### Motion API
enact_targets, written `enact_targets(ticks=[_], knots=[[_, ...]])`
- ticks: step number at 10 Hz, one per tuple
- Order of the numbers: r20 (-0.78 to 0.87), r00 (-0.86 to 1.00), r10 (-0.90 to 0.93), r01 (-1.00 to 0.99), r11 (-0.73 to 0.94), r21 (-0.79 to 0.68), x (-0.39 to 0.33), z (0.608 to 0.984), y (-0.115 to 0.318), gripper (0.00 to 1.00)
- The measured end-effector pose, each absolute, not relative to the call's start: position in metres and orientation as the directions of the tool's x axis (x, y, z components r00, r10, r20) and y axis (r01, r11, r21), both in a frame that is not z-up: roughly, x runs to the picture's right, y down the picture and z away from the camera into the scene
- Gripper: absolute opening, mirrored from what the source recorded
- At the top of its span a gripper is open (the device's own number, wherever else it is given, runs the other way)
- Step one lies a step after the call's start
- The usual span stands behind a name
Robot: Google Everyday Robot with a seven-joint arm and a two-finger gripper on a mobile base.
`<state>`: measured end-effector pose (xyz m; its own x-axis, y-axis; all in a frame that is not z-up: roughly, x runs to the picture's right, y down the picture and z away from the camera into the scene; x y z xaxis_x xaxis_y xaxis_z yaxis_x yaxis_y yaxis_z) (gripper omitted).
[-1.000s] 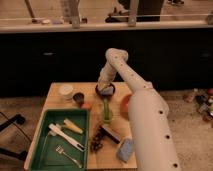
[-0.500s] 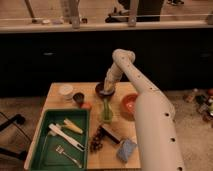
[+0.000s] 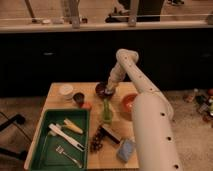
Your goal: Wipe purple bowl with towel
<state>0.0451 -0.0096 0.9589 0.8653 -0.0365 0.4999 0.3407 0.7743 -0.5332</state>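
Observation:
The purple bowl (image 3: 102, 90) sits at the back middle of the wooden table (image 3: 57, 102). My gripper (image 3: 110, 90) hangs at the end of the white arm (image 3: 145, 100) and is down at the bowl's right rim, over its inside. A towel is not clearly visible; something dark at the gripper's tip may be it, but I cannot tell.
An orange bowl (image 3: 129, 103) lies right of the purple one. A green bottle (image 3: 106, 112) stands in front of it. A white cup (image 3: 65, 91) and a dark cup (image 3: 78, 98) stand to the left. A green tray (image 3: 60, 140) holds utensils. A blue sponge (image 3: 125, 148), a brush (image 3: 111, 134) and grapes (image 3: 95, 142) lie near the front.
The arm has swung to the right and uncovered the orange bowl. The gripper has stayed at the purple bowl, shifting slightly toward its right rim.

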Motion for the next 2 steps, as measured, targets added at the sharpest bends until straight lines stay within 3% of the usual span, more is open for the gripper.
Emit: enact_targets(ticks=[2], knots=[[0.498, 0.866, -0.041, 0.341, 0.777, -0.529, 0.0456, 0.9654, -0.0149, 0.03]])
